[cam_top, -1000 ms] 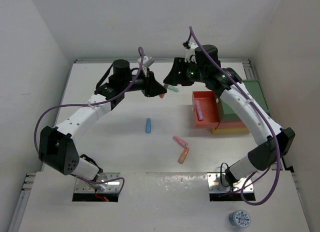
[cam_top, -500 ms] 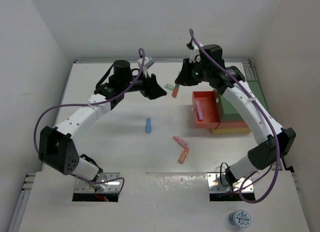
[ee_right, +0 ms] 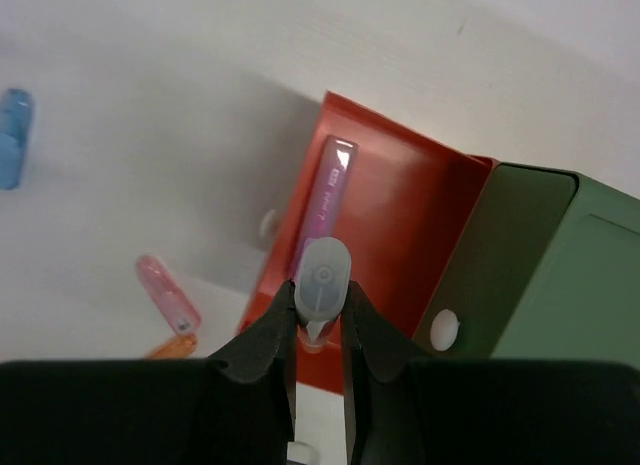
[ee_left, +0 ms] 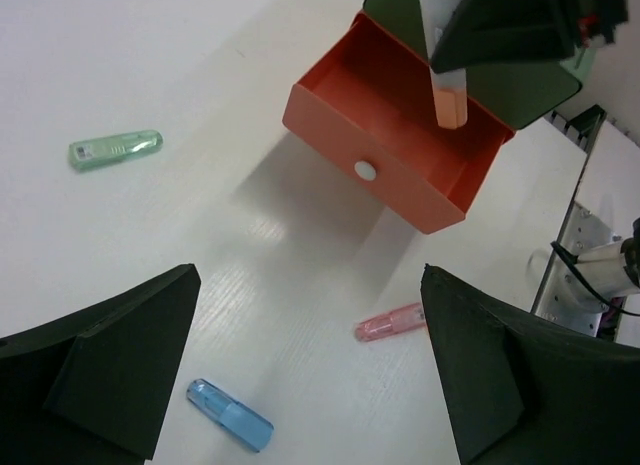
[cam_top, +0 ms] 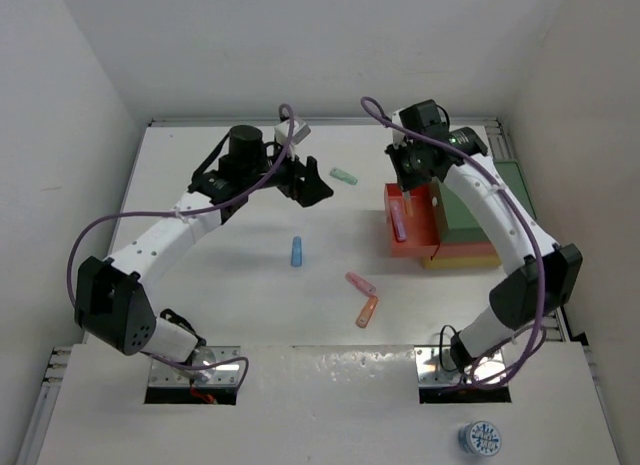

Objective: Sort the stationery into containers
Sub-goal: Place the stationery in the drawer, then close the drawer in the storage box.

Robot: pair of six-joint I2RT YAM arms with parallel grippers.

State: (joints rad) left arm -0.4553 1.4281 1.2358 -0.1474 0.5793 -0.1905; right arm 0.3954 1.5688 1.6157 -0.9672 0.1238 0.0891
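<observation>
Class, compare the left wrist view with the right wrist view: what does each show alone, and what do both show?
Left wrist only: the mint green marker. Right wrist only: a pink pen lying in the red-orange tray, an orange marker on the table. Both: that tray, the blue marker, the pink marker, the held marker in the right gripper.

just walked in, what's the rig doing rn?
The right gripper is shut on an orange marker, holding it pointing down over the open red-orange tray, where a pink-purple marker already lies. It has not let go yet. The left gripper hangs open and empty above the table. Loose on the table are a mint green marker, a blue marker, a pink marker and a second orange marker.
</observation>
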